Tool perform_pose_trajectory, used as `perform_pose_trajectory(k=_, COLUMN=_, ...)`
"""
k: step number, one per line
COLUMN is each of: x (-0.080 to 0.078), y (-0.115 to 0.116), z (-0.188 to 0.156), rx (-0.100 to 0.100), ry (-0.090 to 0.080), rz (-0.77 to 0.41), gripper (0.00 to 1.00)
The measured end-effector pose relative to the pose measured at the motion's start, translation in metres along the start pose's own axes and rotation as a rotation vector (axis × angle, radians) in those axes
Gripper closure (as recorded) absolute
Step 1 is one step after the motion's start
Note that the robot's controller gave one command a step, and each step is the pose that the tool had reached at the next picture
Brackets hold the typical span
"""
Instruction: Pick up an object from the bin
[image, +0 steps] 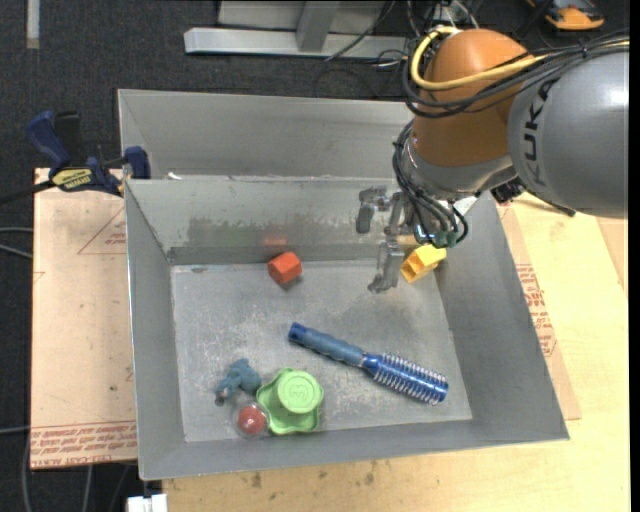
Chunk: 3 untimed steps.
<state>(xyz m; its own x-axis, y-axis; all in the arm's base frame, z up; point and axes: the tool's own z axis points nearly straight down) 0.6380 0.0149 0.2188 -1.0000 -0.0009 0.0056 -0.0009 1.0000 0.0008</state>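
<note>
my gripper (392, 262): can't tell how open, or if it grips anything
yellow block (423, 260): back of bin, just view-right of my gripper, maybe touching
orange cube (285, 268): well view-left of yellow block
blue brush (368, 362): nearer the camera than the yellow block, long axis slanting

Small yellow block (423, 260), tilted, at approx. 2 o'clock in the bin, by the right wall, just beside the gripper (384, 282); can't tell if it's held. Orange-red cube (285, 268) at 11 o'clock, near the back wall. Blue brush (368, 362) lies flat from ctr to 4 o'clock, handle end twd 10, bristles twd 4. Green scalloped lid (293, 400) at 7 o'clock. Red ball (250, 422) touches its 8 o'clock edge. Sm. teal figure (237, 379) sits at its 10.
</note>
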Motion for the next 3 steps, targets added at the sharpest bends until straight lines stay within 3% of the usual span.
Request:
perform_pose_trajectory(k=1, x=0.098, y=-0.055, z=0.085, rx=0.000, ry=0.003, rz=-0.212, gripper=0.00)
perform_pose_trajectory(k=2, x=0.119, y=-0.052, z=0.144, rx=-0.002, ry=0.001, rz=-0.256, gripper=0.00)
perform_pose_trajectory(k=3, x=0.117, y=-0.052, z=0.141, rx=0.000, ry=-0.005, rz=-0.256, gripper=1.00)
